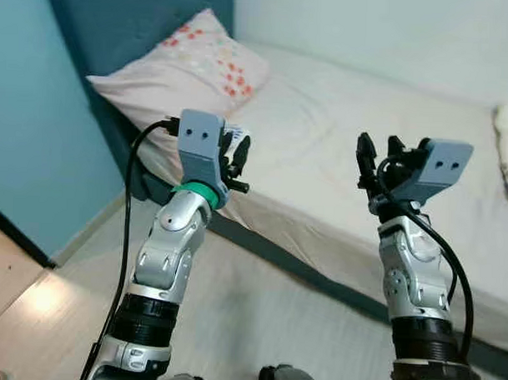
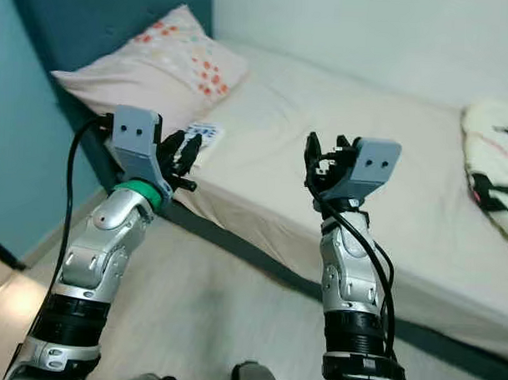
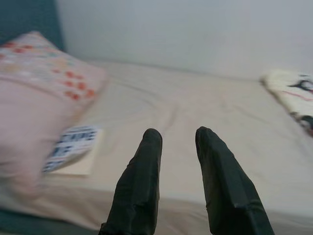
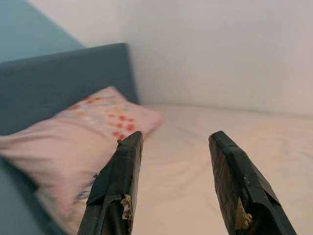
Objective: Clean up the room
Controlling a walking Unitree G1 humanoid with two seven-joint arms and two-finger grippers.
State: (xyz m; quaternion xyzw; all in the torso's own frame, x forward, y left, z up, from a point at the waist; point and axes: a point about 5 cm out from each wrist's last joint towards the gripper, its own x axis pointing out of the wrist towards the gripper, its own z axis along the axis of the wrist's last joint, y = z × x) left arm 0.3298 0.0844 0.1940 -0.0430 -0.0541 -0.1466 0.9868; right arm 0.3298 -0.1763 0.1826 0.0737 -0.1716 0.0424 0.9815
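Beside the bed (image 1: 339, 151), the robot stands with both arms raised and nothing in hand. The left gripper (image 3: 178, 139) hovers over the bed's near edge, fingers (image 3: 142, 181) a little apart and empty; the right gripper (image 4: 173, 142) hangs further along that edge, fingers spread wide, also empty. On the bed, a small patterned booklet (image 3: 73, 147) lies just beside the pillow (image 1: 188, 58) at the headboard end, and a flat blanket (image 2: 492, 173) sits at the far end. By my reading the tidying has barely begun: both loose items are still to be dealt with.
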